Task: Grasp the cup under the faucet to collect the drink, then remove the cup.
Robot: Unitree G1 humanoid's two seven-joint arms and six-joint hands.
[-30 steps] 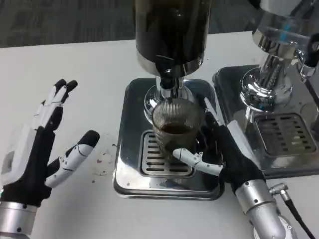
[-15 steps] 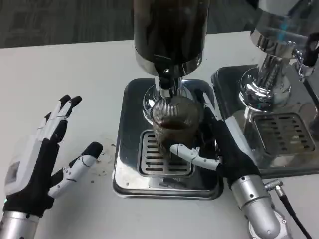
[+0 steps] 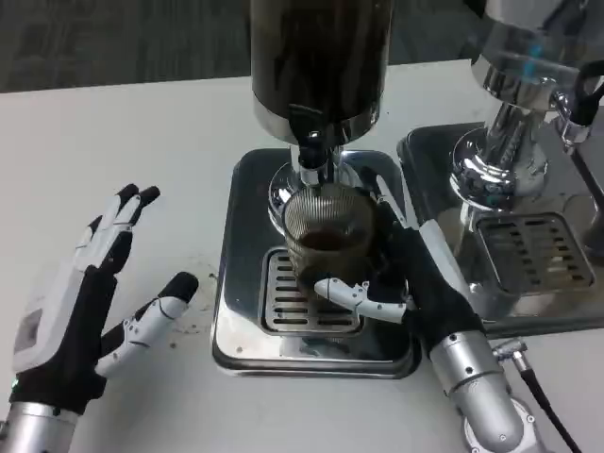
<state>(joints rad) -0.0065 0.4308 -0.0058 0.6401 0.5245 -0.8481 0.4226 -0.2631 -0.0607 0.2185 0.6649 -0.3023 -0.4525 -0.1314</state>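
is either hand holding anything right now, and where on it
The right hand is open around the ribbed glass cup, not yet gripping it, under the faucet. The left hand holds nothing.

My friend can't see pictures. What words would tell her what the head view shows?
The robot's right hand is open beside a ribbed glass cup with some dark drink under a dispenser's faucet, over a metal drip tray. Its left hand waits open above the white table.

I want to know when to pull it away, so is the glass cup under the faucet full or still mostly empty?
Partly filled. The cup stands upright on the drip tray, with dark drink in its lower part, and the right hand still open around it.
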